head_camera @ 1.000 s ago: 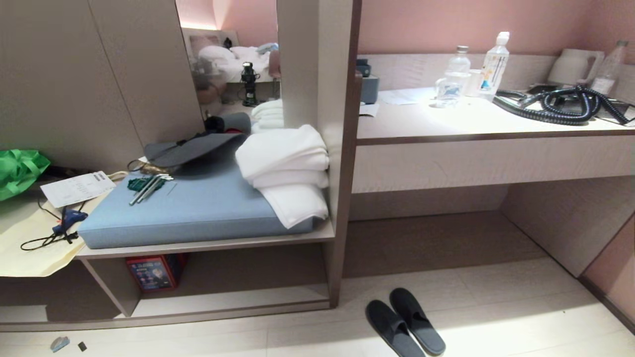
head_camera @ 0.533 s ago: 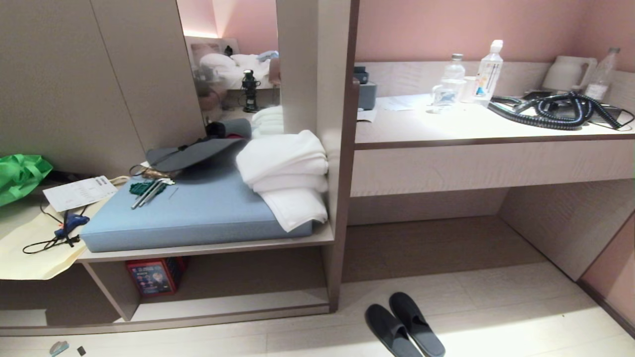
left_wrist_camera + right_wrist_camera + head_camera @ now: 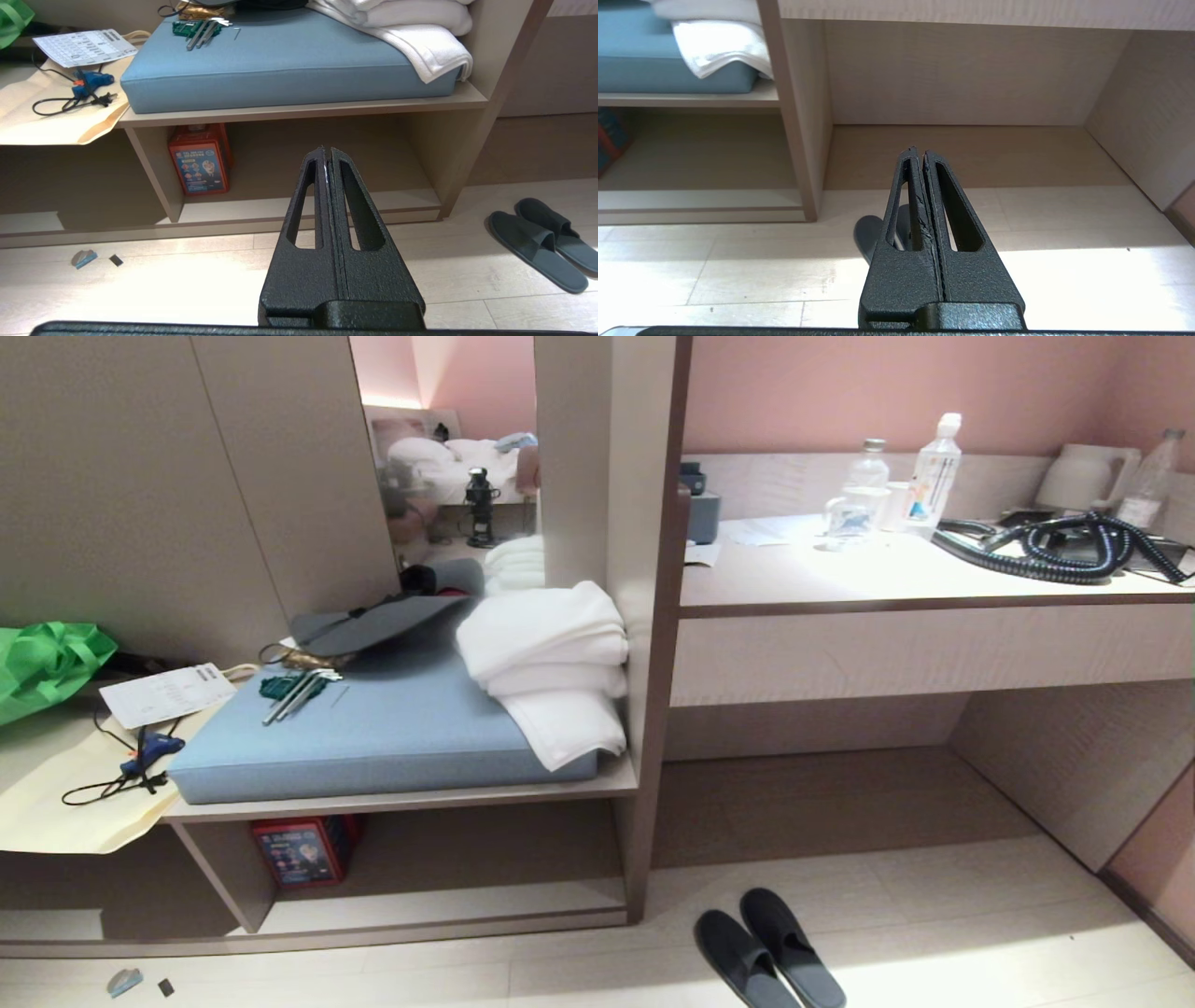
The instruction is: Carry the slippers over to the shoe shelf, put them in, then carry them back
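The left gripper is hanging above the pale floor with its fingers pressed together on nothing, pointing toward the shoe shelf. The right gripper is likewise closed tight and empty, aiming into the open recess under the counter. The slippers are lying side by side on the floor, just right of the shelf's vertical side panel and near its front edge, apart from both grippers; the right wrist view is showing one toe directly behind the right fingers. The shelf's low opening is standing mostly open, with a red box sitting at its far left by the slanted divider. Above it, a blue cushion is carrying folded white towels that are drooping over the cushion's right front edge.
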Robot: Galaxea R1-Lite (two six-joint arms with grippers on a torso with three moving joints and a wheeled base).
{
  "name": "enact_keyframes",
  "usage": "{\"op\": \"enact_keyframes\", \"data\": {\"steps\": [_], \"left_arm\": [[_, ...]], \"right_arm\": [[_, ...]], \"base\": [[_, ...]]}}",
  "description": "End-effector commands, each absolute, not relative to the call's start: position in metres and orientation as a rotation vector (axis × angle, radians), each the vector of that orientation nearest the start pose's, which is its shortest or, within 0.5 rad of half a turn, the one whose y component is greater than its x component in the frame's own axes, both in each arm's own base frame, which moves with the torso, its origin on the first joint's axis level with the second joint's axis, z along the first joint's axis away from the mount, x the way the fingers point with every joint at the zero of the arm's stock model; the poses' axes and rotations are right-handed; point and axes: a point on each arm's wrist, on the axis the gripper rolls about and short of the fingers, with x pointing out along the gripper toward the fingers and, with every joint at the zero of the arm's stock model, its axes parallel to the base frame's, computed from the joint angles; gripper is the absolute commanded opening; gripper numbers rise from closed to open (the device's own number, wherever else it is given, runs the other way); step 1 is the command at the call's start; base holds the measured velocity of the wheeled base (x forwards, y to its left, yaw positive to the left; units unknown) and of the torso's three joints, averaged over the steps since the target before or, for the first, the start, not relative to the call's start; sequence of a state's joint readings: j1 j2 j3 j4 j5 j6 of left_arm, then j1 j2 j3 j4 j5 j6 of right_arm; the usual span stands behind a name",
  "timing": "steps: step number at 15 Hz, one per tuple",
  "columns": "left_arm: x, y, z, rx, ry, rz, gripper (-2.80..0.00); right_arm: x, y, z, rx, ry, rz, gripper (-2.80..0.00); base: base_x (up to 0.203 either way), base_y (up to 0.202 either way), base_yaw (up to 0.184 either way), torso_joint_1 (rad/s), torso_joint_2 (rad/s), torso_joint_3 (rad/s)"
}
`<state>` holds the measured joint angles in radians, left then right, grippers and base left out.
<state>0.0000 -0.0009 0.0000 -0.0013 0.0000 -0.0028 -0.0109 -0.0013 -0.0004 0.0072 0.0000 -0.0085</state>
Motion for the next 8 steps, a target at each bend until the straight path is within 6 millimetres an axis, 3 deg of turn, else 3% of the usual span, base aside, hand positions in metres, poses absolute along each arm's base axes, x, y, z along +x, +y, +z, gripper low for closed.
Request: {"op": "enact_keyframes", "data": {"steps": [1,5,8], "left_arm": [[-0.0228,0.0,0.0756,-0.003,-0.002,0.0,-2.8],[-0.0228,0.0,0.0756,-0.003,-0.002,0.0,-2.8],[-0.0228,0.0,0.0756,-0.002,-0.002,0.0,-2.8]], "right_arm": [[-0.0228,0.0002,0.0747,-0.009,0.008,-0.011,-2.8],[-0.0229,0.0002,0.0751,-0.011,0.006,-0.011,-2.8],[-0.0229,0.0002,0.0751,-0.005,0.006,-0.011,-2.8]], "base": [[0.0,0.0,0.0,0.0,0.0,0.0],[0.0,0.0,0.0,0.0,0.0,0.0],[-0.001,-0.002,0.132,-0.002,0.0,0.003]]}}
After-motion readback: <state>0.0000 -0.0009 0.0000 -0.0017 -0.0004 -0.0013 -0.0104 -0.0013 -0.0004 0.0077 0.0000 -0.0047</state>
